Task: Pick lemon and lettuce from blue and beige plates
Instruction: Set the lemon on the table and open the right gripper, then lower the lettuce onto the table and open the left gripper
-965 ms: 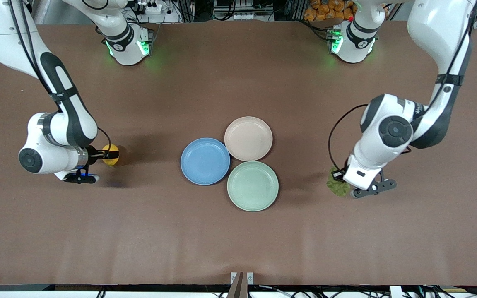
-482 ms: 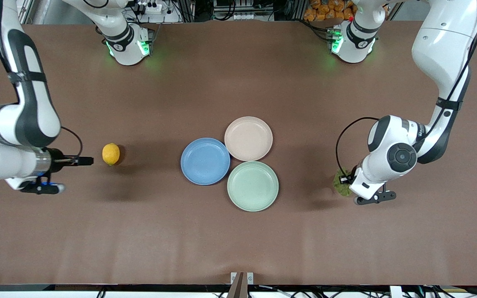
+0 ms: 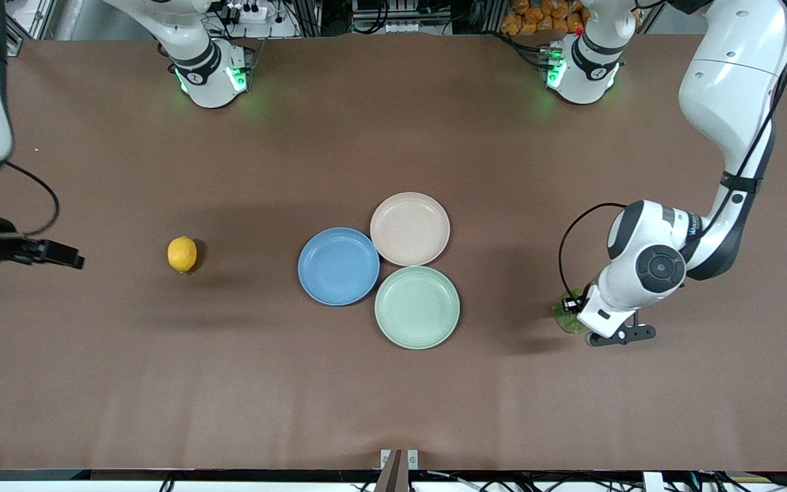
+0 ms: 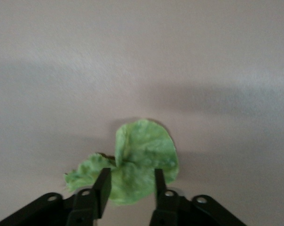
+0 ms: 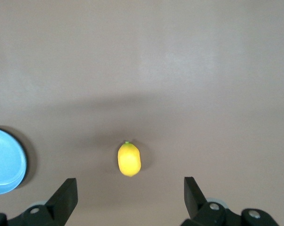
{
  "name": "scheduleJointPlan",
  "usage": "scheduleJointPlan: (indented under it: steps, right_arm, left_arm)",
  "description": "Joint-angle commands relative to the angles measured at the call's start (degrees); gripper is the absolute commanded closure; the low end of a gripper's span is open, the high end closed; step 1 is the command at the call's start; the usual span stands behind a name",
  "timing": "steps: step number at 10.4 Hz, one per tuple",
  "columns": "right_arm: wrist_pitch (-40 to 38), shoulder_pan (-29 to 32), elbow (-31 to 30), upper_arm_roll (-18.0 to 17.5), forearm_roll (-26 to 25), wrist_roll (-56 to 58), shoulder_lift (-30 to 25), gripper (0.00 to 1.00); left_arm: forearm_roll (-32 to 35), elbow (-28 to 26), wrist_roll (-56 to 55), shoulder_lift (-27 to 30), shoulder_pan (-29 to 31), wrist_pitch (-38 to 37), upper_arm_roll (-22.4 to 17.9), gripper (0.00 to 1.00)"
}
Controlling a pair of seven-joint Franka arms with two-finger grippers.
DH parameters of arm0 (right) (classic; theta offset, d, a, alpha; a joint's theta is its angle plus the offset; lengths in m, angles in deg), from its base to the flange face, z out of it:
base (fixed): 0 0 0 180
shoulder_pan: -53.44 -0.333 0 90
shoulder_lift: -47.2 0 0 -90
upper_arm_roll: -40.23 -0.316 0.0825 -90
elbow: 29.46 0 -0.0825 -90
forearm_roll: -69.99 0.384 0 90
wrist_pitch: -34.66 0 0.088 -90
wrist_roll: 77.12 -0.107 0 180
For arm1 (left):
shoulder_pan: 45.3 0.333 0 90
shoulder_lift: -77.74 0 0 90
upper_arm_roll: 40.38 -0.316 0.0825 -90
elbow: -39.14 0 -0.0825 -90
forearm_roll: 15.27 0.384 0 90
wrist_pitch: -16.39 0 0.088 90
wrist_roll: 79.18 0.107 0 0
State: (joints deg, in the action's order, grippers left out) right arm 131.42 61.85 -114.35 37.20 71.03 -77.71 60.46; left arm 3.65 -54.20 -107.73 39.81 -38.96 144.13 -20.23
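The yellow lemon (image 3: pixel 182 254) (image 5: pixel 129 159) lies on the brown table, apart from the plates, toward the right arm's end. My right gripper (image 3: pixel 69 260) (image 5: pixel 130 186) hangs open over the table at that end, clear of the lemon, with nothing between its fingers. The green lettuce (image 3: pixel 564 318) (image 4: pixel 137 165) rests on the table toward the left arm's end. My left gripper (image 3: pixel 576 313) (image 4: pixel 131 178) is low over it with its fingers parted on either side of the leaf. The blue plate (image 3: pixel 338 266) (image 5: pixel 5 162) and beige plate (image 3: pixel 410 228) are both bare.
A pale mint-green plate (image 3: pixel 417 307) touches the blue and beige plates at mid-table, nearer the front camera. Both arm bases stand along the table's back edge. The left arm's elbow rises over the table's end beside the lettuce.
The right gripper has pulled away from the lemon toward its end of the table, leaving the fruit lying there. The left gripper came down with the lettuce and its fingers parted.
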Motion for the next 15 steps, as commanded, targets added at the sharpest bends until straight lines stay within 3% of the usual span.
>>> scheduleJointPlan:
  steps: [1, 4, 7, 9, 13, 15]
  right_arm:
    - [-1.58, -1.38, -0.55, -0.31, -0.16, -1.16, -5.51, 0.00]
    - [-3.59, -3.05, 3.06, -1.10, -2.79, -0.99, -5.79, 0.00]
    - [-8.60, -3.05, 5.53, -1.02, -2.27, -0.72, -5.70, 0.00]
    - [-12.64, -3.57, 5.70, -1.54, -2.36, -0.72, -5.79, 0.00]
    - [-15.99, -6.03, 6.58, -1.72, -2.44, -0.55, -5.79, 0.00]
    - [-18.09, -6.13, 6.58, -1.54, -2.36, -0.37, -5.87, 0.00]
  left_arm:
    - [1.38, 2.98, 1.58, 1.70, 0.34, -1.00, 0.15, 0.00]
    - [0.95, 2.99, 1.75, 7.58, 0.61, -5.82, 0.85, 0.00]
    - [-0.19, 3.07, 1.75, 13.65, 0.86, -10.22, 1.64, 0.00]
    - [-4.14, 3.42, 1.75, 17.95, 0.96, -12.85, 1.73, 0.00]
    - [-11.51, 9.12, 1.84, 26.39, 1.04, -27.07, 1.65, 0.00]
    - [-12.94, 9.49, 2.54, 30.00, 2.26, -30.44, 1.21, 0.00]
